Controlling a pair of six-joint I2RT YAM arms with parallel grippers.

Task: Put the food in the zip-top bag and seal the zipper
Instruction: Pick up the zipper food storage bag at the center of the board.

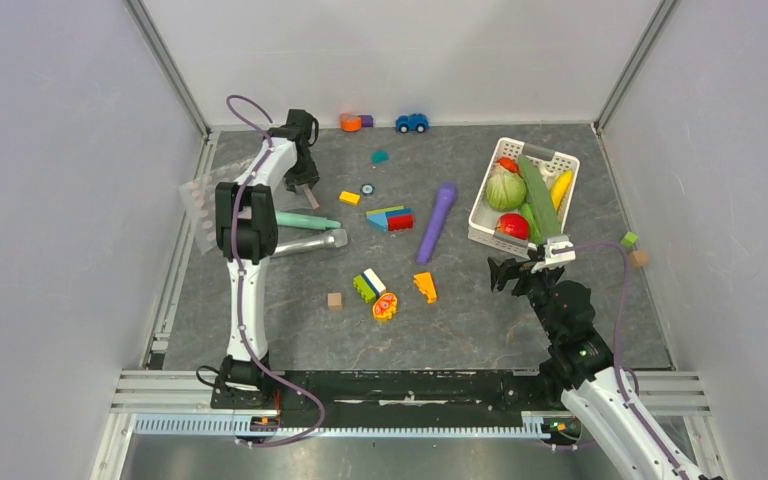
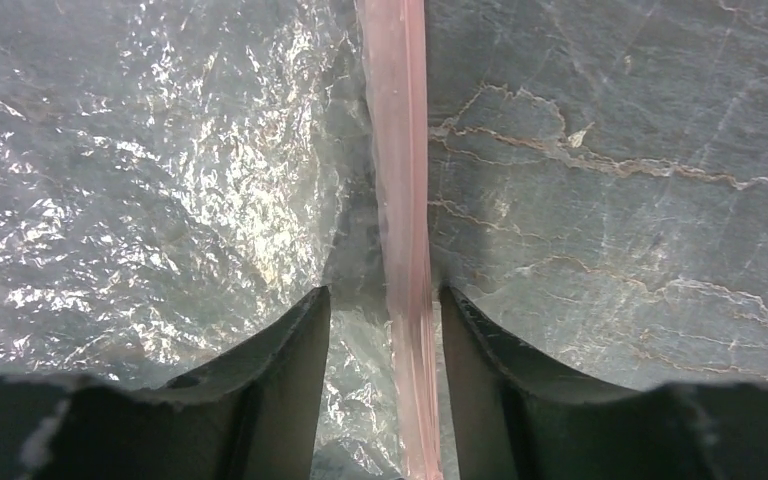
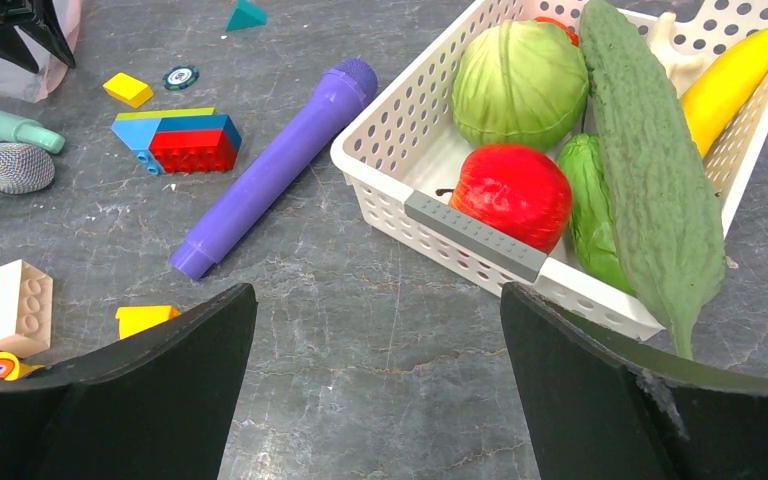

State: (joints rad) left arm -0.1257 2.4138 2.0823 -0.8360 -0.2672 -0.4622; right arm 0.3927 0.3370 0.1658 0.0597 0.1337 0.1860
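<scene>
Right up close, the left gripper (image 2: 383, 292) has its two dark fingers (image 2: 285, 380) spread, one on each side of the pink zipper (image 2: 397, 150), and neither finger is pinching it. The strip runs straight up between them, a shade closer to the right-hand finger. The crinkled clear bag (image 2: 160, 180) spreads off to one side and bare grey table (image 2: 610, 200) lies on the other. From above, the left arm is stretched well out, elbow raised and wrist bent down at the far left of the table. Over to the right gripper (image 3: 380, 300): wide open, holding nothing, hanging well above bare table just short of the white basket (image 3: 400, 130). All the food in view sits in that basket: the cabbage (image 3: 518, 85) at the back, a red tomato (image 3: 512, 192) against the near wall, the long bumpy cucumber (image 3: 645, 170) lying lengthwise and hanging over the near rim, and the banana (image 3: 730, 75) tucked along the far side. So the food and the bag are well apart. Between them lie the purple stick (image 3: 270, 165) just beside the basket, a clump of coloured blocks (image 3: 180, 135), and the teal stick (image 3: 0, 125) near the bag.
</scene>
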